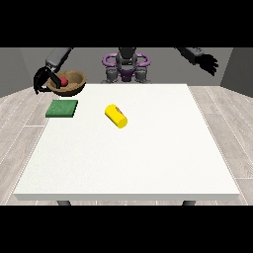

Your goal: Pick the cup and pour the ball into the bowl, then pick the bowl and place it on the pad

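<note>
Bowl (69, 83) w/ red ball (63, 80) inside, held up at far left, above the tabletop (128, 158).
Looks stiff, light; rim is the hold. Hand at view's left (42, 80) curls on its left rim; green pad (62, 108) just nearer, yellow cup (116, 116) lies right. Other hand (211, 63) spread, far right.

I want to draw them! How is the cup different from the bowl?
The cup is yellow; the bowl is brown. The cup lies tipped over on the table; the bowl is upright, held up by the hand at the view's left. The bowl has a red ball in it; the cup looks empty.
</note>
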